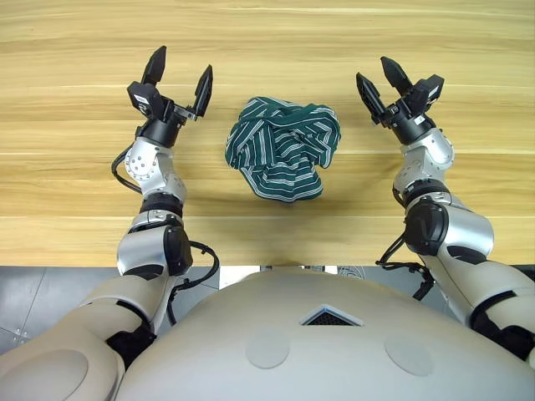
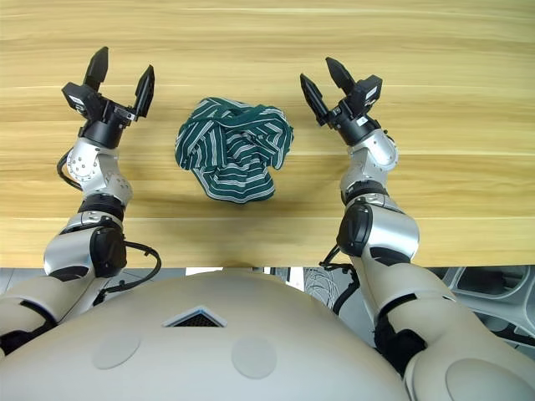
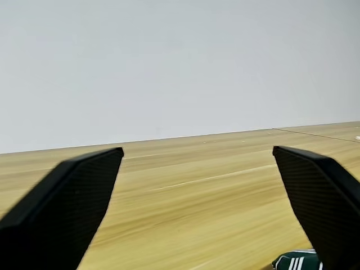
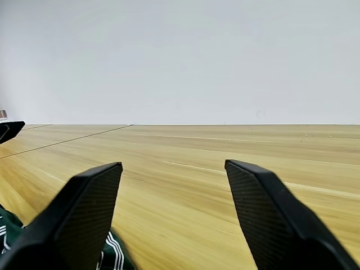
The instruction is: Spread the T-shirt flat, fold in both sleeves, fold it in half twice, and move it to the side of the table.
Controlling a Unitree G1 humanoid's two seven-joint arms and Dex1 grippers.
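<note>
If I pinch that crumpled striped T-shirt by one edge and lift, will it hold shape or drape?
Likely floppy: the T-shirt lies in soft bunched folds, so it should sag and unfurl. Probably light, being thin cloth. A push would likely bunch or slide it on the smooth table.

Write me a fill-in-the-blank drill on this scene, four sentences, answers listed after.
1. The T-shirt lies ____ in a heap on the table, not spread flat.
2. It sits ____ the left gripper and the right gripper.
3. The jaws of both grippers are ____ and hold nothing.
4. The T-shirt is green with ____ stripes.

Missing words: crumpled; between; open; white
</note>
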